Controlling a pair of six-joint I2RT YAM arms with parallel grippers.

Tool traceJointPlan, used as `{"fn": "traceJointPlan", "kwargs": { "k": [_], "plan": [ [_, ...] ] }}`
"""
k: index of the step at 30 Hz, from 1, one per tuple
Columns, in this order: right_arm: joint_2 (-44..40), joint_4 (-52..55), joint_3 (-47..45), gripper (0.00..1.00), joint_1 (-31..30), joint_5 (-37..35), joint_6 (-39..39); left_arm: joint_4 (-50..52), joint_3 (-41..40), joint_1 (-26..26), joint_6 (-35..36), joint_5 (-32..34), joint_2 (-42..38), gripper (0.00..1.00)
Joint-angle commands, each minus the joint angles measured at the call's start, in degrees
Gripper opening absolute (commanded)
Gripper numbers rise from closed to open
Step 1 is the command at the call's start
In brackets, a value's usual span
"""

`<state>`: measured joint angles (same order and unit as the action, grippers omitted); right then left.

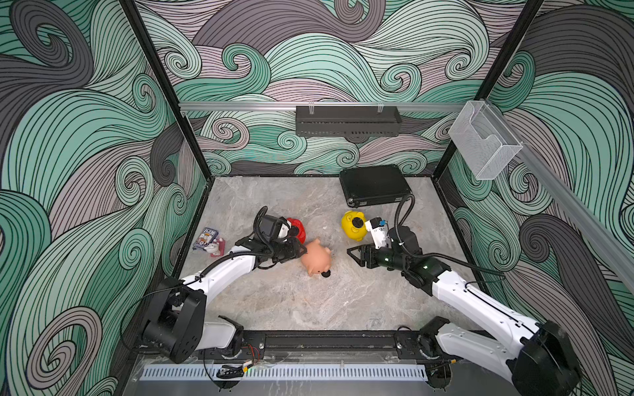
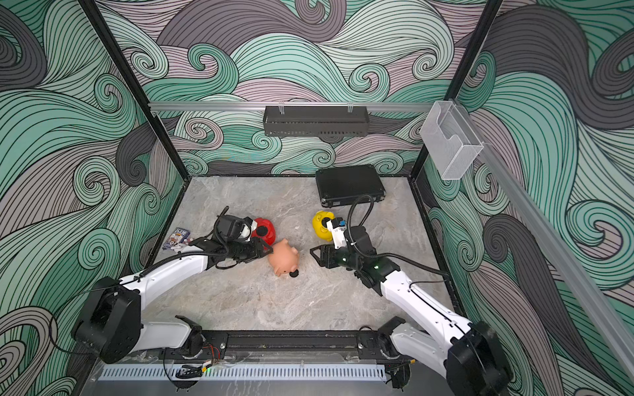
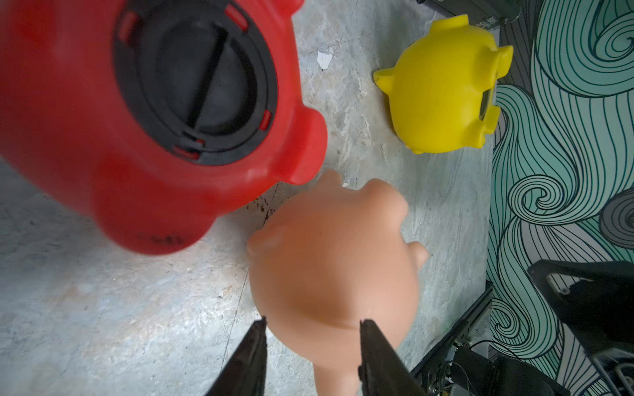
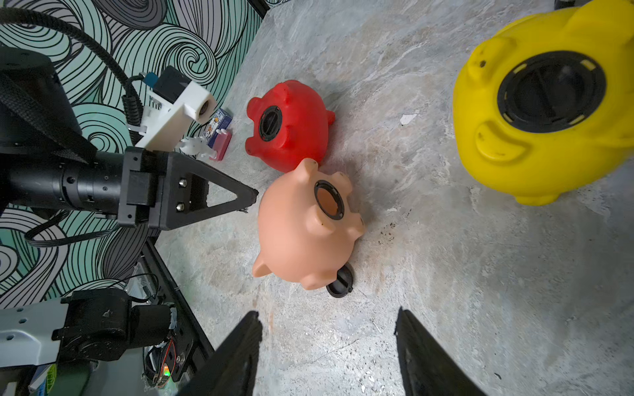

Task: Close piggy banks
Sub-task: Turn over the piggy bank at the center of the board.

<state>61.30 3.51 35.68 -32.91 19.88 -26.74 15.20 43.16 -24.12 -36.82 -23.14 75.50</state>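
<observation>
Three piggy banks lie on the stone-look floor. The red one (image 1: 298, 228) (image 3: 103, 137) and the yellow one (image 1: 353, 226) (image 4: 514, 137) each show a black plug fitted in the belly. The peach-pink one (image 1: 317, 257) (image 4: 298, 233) lies on its side with its round belly hole (image 4: 329, 204) uncovered, and a loose black plug (image 4: 339, 284) (image 1: 326, 273) leans against it. My left gripper (image 1: 302, 250) (image 3: 312, 324) is at the peach pig's side, jaws apart, and nothing is between them. My right gripper (image 1: 353, 256) (image 4: 327, 315) hovers open over bare floor to the pig's right.
A black rectangular case (image 1: 375, 185) lies at the back right of the floor. A small card box (image 1: 206, 238) and a white and pink trinket (image 1: 218, 247) sit by the left wall. A black shelf (image 1: 346, 121) and a clear holder (image 1: 483, 147) hang on the walls.
</observation>
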Motion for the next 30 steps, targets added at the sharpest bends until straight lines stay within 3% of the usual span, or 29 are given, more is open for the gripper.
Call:
{"fn": "traceJointPlan", "kwargs": {
  "k": [1,8,15,20,30],
  "plan": [
    [2.6,-4.3,0.8,0.64,-1.9,-1.4,-2.0,2.1,-1.5,0.5,-1.0,1.3,-2.9,0.45],
    [8.1,-10.6,3.1,0.65,-6.3,-6.8,-3.1,-0.4,-5.0,0.5,-3.6,-0.4,-7.2,0.49],
    [15.6,-20.0,5.1,0.66,-8.5,-11.2,-3.0,-4.2,-5.5,0.4,-5.7,-5.2,-6.0,0.54],
    [20.9,-25.7,6.8,0.67,-8.7,-10.0,-2.9,-4.4,-5.7,0.4,-5.3,-6.4,-5.6,0.61],
    [30.6,-33.8,9.2,0.67,-9.5,-8.5,-5.3,-5.4,-6.6,0.4,-5.6,-7.9,-4.3,0.61]
  ]
}}
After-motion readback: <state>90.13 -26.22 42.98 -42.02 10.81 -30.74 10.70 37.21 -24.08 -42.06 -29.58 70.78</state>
